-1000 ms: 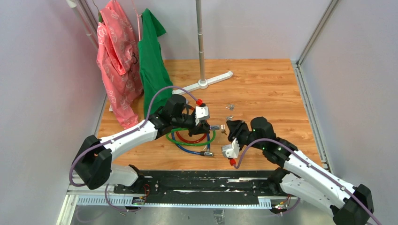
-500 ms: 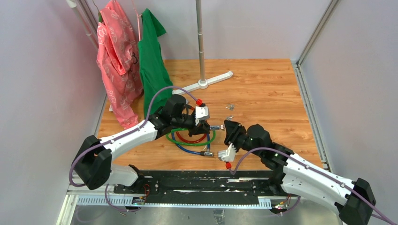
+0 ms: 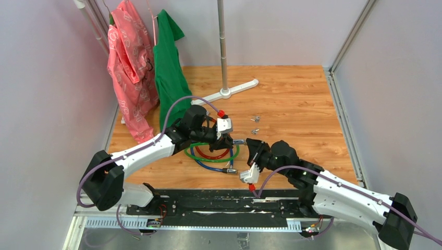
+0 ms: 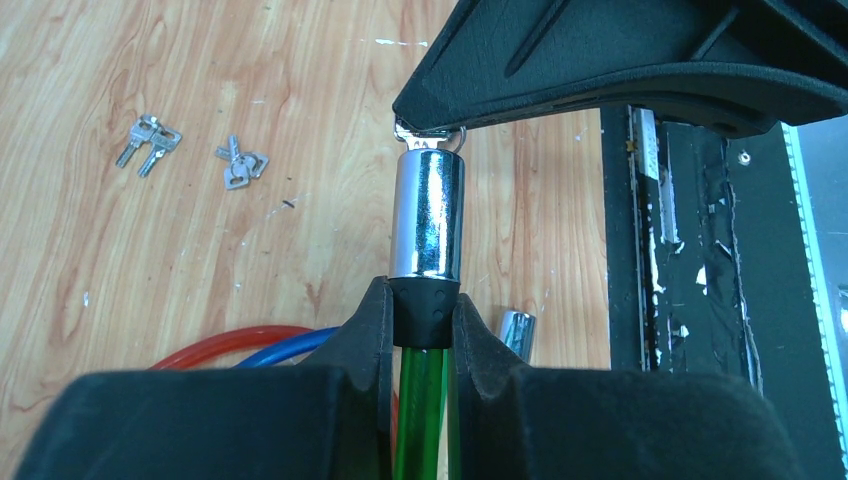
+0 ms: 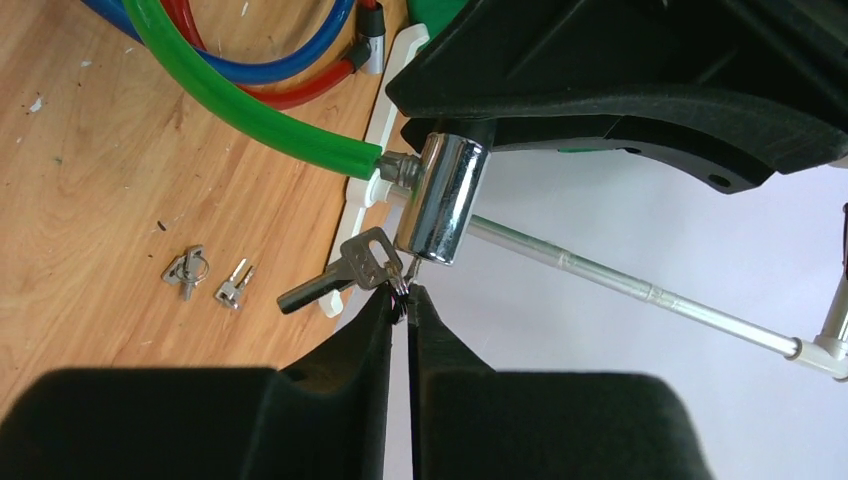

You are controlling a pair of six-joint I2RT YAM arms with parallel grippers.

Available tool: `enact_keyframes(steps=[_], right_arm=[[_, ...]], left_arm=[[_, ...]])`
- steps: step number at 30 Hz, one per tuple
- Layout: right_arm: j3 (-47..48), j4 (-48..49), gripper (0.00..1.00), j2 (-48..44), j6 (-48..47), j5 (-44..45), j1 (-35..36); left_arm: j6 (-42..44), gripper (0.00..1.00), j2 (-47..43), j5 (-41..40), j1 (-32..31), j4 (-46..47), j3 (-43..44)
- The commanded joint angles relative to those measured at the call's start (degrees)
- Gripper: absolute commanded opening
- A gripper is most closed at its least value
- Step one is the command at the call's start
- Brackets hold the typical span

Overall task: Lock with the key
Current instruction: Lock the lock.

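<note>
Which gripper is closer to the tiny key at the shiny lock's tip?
Right. The right gripper pinches the key at the tip of the chrome barrel; the left gripper clamps the black collar of the green cable at the barrel's opposite end.

I work in a lab test cell. Grey partition walls and aluminium posts box in my wooden tabletop, with a garment stand at its far edge.

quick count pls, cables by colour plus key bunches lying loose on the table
red cable: 1
blue cable: 1
green cable: 1
loose key bunches: 2
total: 5
</note>
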Motion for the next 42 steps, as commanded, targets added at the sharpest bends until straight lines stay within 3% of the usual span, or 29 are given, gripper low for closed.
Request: enact_keyframes(steps=[1,4,9,12,16,24,30,32,36,42], right_arm=[[0.7,1.2,0.08,-0.1,3.6,0.4,0.9],[1.1,1.1,0.0,-0.2,7.9,0.2,0.9],[4.6,-1.9,0.0,-0.8,21.2,-2.5,0.8],[9.4,-8.8,0.0,0.7,35.1,-9.8,-1.0],[13.2,-11.1,0.0,5.2,45.5,-18.7,-3.1],[12.2,-2.8,0.0,5.4,56.4,-24.0,-8.0],[12.2,-5.4,0.0,5.0,56.0,-24.7,-9.3],[12.2,-7.7,0.06,4.7,56.0,-23.0,-9.3],[9.1,-11.1,0.34,0.4,53.3,-19.9,-9.4],[8.1,-16.1,0.5,-4.8,54.0,-16.9,-9.4]], left_arm=[[1.4,0.0,0.7,-1.7,0.2,-5.7,-1.2],[1.4,0.0,0.6,-1.7,0.1,-5.9,-1.2],[1.4,0.0,0.5,-1.7,0.1,-6.1,-1.3],[1.4,0.0,0.5,-1.5,0.1,-6.2,-1.3],[1.4,0.0,0.7,-1.6,0.0,-5.6,-1.3],[1.7,0.0,0.9,-2.1,-0.7,-5.7,-1.3],[1.3,0.0,1.0,-2.2,-0.8,-5.3,-1.4],[1.7,0.0,0.8,-2.5,-0.8,-5.8,-1.4],[2.8,0.0,0.5,-3.2,-0.5,-7.0,-1.6],[3.2,0.0,0.7,-2.3,-0.2,-7.7,-1.2]])
